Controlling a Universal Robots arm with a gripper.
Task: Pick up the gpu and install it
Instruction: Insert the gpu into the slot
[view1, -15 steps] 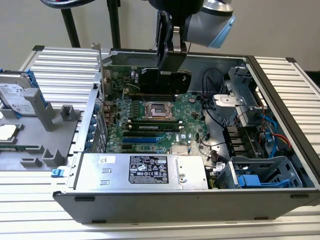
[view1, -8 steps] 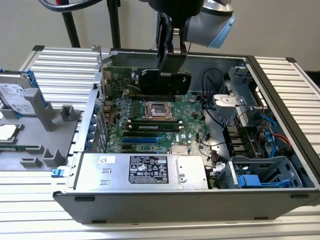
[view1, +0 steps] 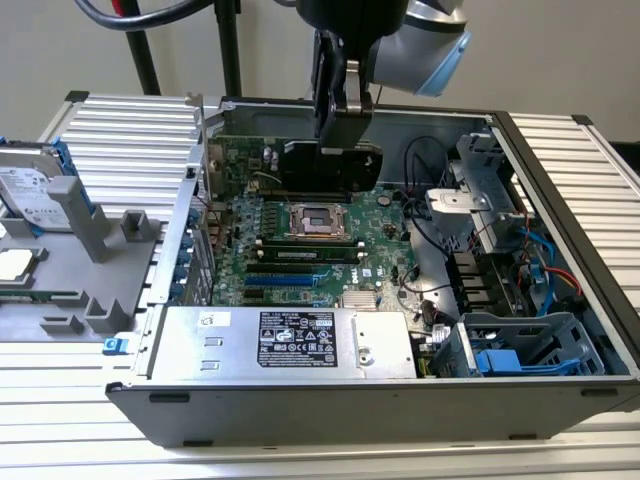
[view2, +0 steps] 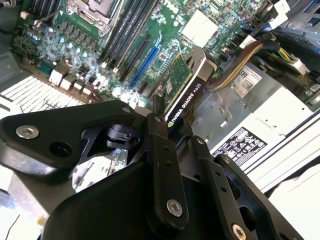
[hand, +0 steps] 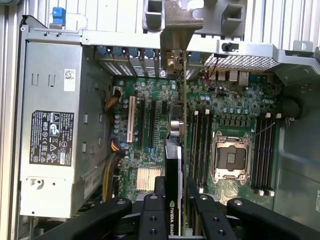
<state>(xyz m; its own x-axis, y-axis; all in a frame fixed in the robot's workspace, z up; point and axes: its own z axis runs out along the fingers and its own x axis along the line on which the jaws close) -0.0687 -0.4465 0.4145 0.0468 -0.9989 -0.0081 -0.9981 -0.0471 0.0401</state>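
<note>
The gpu (view1: 330, 166) hangs on edge inside the open computer case, above the big green motherboard (view1: 300, 262) and over the area near the CPU socket (view1: 318, 221). My gripper (view1: 339, 118) is shut on its upper edge. The second wrist view shows the gpu's green board (view2: 178, 81) and black shroud edge between my fingers (view2: 161, 137). In the first wrist view the gpu (hand: 173, 160) is seen edge-on, running between the memory slots (hand: 200, 145) and the expansion slots (hand: 149, 125), clamped in my gripper (hand: 176, 202). It is clear of the motherboard.
A grey power supply (view1: 288, 342) fills the case's near side. Cables and a blue drive cage (view1: 520, 352) sit at the exterior view's right. Outside the case, at the left, are a grey fixture (view1: 95, 245) and a hard drive (view1: 30, 188).
</note>
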